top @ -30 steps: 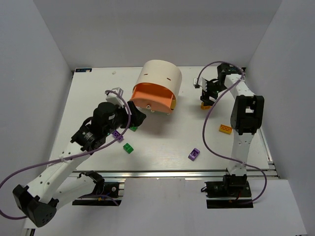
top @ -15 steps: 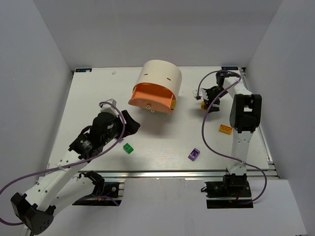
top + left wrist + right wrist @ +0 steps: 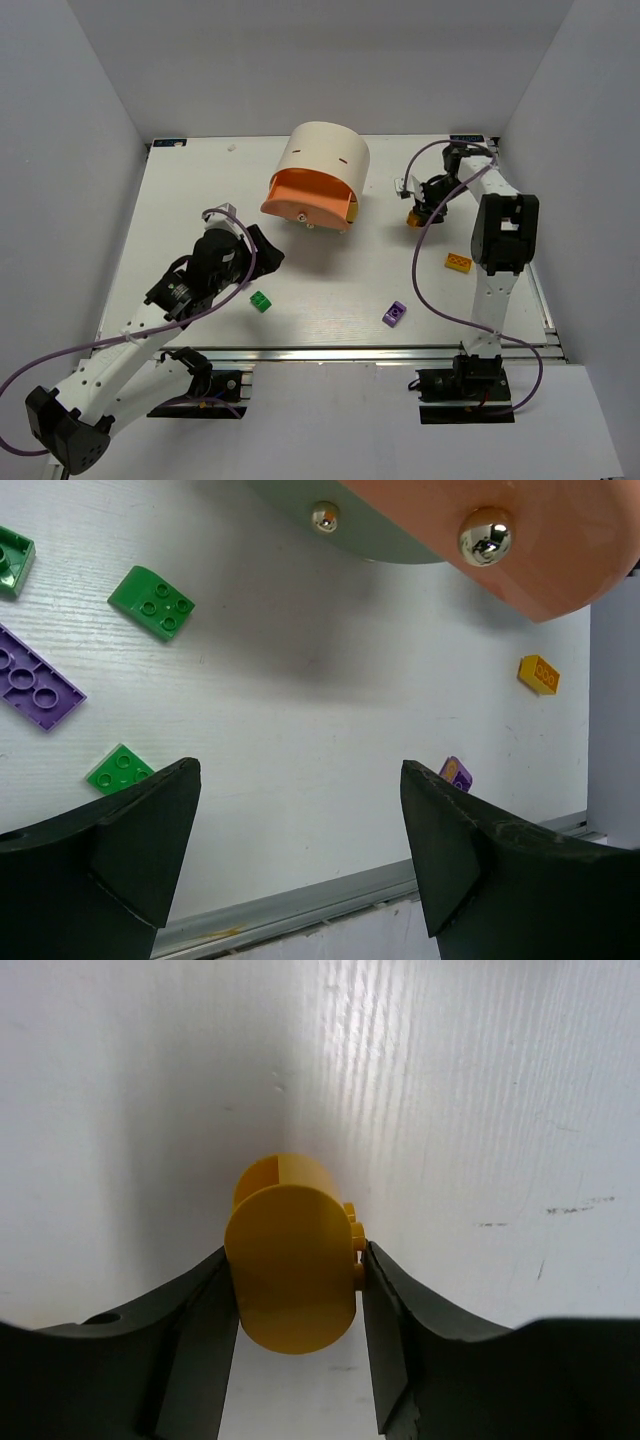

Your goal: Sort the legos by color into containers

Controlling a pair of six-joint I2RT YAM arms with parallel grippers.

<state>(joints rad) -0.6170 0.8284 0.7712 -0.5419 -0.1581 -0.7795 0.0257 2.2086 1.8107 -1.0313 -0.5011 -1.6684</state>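
The cream drum cabinet (image 3: 326, 158) stands at the back centre, its orange drawer (image 3: 308, 197) pulled open toward me. My right gripper (image 3: 416, 211) is shut on a yellow lego (image 3: 292, 1260) right of the drum, low at the table. My left gripper (image 3: 265, 250) is open and empty, left of the drawer and apart from it. In the left wrist view the drawer (image 3: 530, 550) and its knob (image 3: 485, 537) lie ahead, with green legos (image 3: 152, 602) and a purple plate (image 3: 38, 685) on the table.
An orange-yellow lego (image 3: 458, 262) lies by the right arm. A purple lego (image 3: 394, 313) and a green lego (image 3: 261, 301) lie near the front edge. A metal rail (image 3: 350, 352) runs along the front. White walls close in the table.
My left gripper has pulled back from the orange drawer toward the front left. My right gripper has come down and closed around the yellow lego.
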